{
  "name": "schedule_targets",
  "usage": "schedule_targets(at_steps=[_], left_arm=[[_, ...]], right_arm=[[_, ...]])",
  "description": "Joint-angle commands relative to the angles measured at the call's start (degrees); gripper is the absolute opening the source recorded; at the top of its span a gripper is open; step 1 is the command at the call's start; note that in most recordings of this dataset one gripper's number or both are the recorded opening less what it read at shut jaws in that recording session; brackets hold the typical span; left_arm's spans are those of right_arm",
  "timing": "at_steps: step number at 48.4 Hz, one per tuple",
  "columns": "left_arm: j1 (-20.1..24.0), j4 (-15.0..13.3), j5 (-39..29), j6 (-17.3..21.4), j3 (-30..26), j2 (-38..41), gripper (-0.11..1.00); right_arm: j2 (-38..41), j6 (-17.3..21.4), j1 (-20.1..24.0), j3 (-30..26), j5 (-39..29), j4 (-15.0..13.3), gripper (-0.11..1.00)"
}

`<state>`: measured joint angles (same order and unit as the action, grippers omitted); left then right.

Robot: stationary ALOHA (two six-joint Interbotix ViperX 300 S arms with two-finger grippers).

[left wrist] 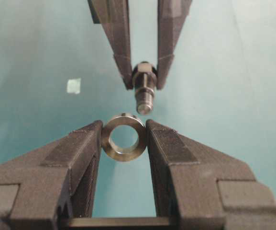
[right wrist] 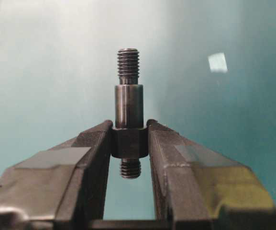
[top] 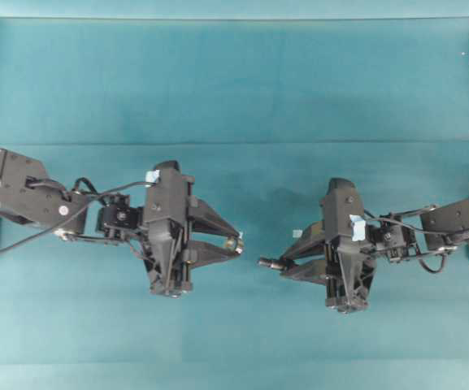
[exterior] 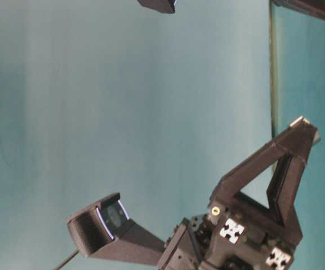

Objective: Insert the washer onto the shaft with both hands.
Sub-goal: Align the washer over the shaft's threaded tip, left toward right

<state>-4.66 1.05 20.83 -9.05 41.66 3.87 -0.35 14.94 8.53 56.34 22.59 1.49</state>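
The left gripper (left wrist: 124, 139) is clamped on the washer (left wrist: 124, 137). The ring sits right at the tips, squeezed between the 2 fingers (left wrist: 75, 153), and its hole faces along the gripper toward the other arm. The right gripper (right wrist: 129, 143) is clamped on the shaft (right wrist: 128, 108). Its fingers (right wrist: 90, 148) press on the thick dark collar, the smooth barrel and the threaded end stick out past the tips, and a short threaded stub shows behind the collar, between the fingers.

In the left wrist view the shaft (left wrist: 145, 91) points at the washer. Its end is just above the ring's rim in the picture and a small gap is between them, so the 2 parts are near but apart.

The overhead view shows what the wrist cameras do not: both arms are over the teal cloth (top: 234, 81), tips facing each other, with the washer (top: 233, 242) at the left tips and the shaft (top: 268, 263) at the right tips, a little lower in the picture. A small pale tape scrap (top: 297, 233) lies on the cloth near the right gripper (top: 276, 262).

The table-level view shows 1 gripper from the side, with parts of the other arm at the top edge, and I cannot tell which one it is.
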Motion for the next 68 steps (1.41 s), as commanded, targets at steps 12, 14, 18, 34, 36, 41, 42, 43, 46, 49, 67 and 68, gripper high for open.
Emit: schedule_targets(at_steps=[12,14,18,34,36,41,42,43,46,49,67,68], left_arm=[[-0.2,-0.1,1.1,-0.1,-1.5,0.3,0.34],[-0.2,0.0,1.1,-0.1,-1.5,0.3,0.34],[-0.2,-0.1,1.1,-0.1,-1.4,0.3,0.34],[-0.2,0.0,1.2,-0.1,-1.3,0.5,0.34],[-0.2,0.0,1.1,-0.1,-1.3,0.7,0.34],[-0.2,0.0,1.1,-0.1,-1.5,0.9,0.34],[-0.2,0.0,1.1,-0.1,-1.4,0.9,0.34],[-0.2,0.0,1.1,-0.1,-1.5,0.9,0.34],[-0.2,0.0,1.1,-0.1,-1.5,1.0,0.34],[-0.2,0.0,1.2,-0.1,-1.5,1.0,0.34],[-0.2,-0.1,1.2,-0.1,-1.5,1.1,0.34],[-0.1,-0.1,1.1,-0.1,-1.6,1.1,0.34]], right_arm=[[-0.1,0.5,-1.3,-0.2,2.1,0.4,0.0],[0.0,0.5,-1.5,-0.4,2.4,0.5,0.0],[0.3,0.4,-1.8,-0.4,2.7,0.4,0.0],[1.4,0.4,-2.1,-1.8,4.0,0.5,0.0],[1.4,0.4,-2.1,-1.9,4.0,0.4,0.0],[1.4,0.3,-2.1,-2.0,4.0,0.4,0.0],[1.4,0.3,-2.1,-2.0,4.0,0.4,0.0],[1.4,0.3,-2.1,-2.0,4.0,0.4,0.0],[1.4,0.3,-2.1,-2.1,4.2,0.4,0.0],[1.4,0.3,-2.1,-2.1,4.6,0.4,0.0],[1.8,0.3,-2.1,-3.0,5.1,0.4,0.0],[1.8,0.3,-2.1,-3.0,5.1,0.4,0.0]])
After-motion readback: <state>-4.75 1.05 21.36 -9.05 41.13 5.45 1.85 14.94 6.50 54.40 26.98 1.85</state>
